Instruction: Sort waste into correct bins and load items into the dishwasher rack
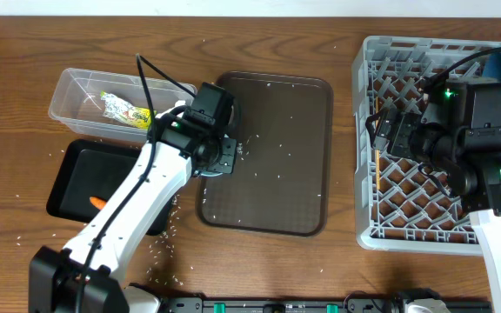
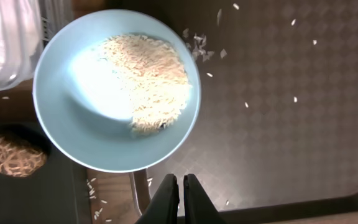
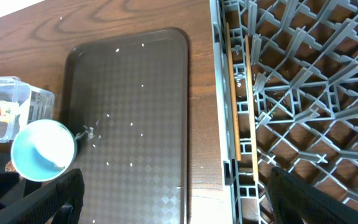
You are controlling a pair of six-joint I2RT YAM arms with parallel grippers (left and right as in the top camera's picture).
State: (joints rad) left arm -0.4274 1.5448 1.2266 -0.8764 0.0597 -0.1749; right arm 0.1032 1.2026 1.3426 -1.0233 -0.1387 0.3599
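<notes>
A: overhead: left arm reaches in from the front, left tool [image 1: 224, 158] down at brown tray [image 1: 277, 174] left rim; right tool [image 1: 388, 130] over dishwasher rack [image 1: 407, 213]
B: left wrist?
A: tool pinched shut, empty; light-blue cup [image 2: 114, 90] just beyond, white rice [image 2: 151, 81] inside, beside black tray [image 2: 30, 199]; guess rice gets dumped first
B: right wrist?
A: tool wide, empty, hovering at rack edge; chopsticks [image 3: 236, 93] already racked

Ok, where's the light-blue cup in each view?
Overhead: mostly hidden; the left arm covers the brown tray's left edge.
Left wrist: light-blue cup, centre-left, rice inside.
Right wrist: lower left, beside the tray's left edge.
Shared landmark: the brown tray.
</notes>
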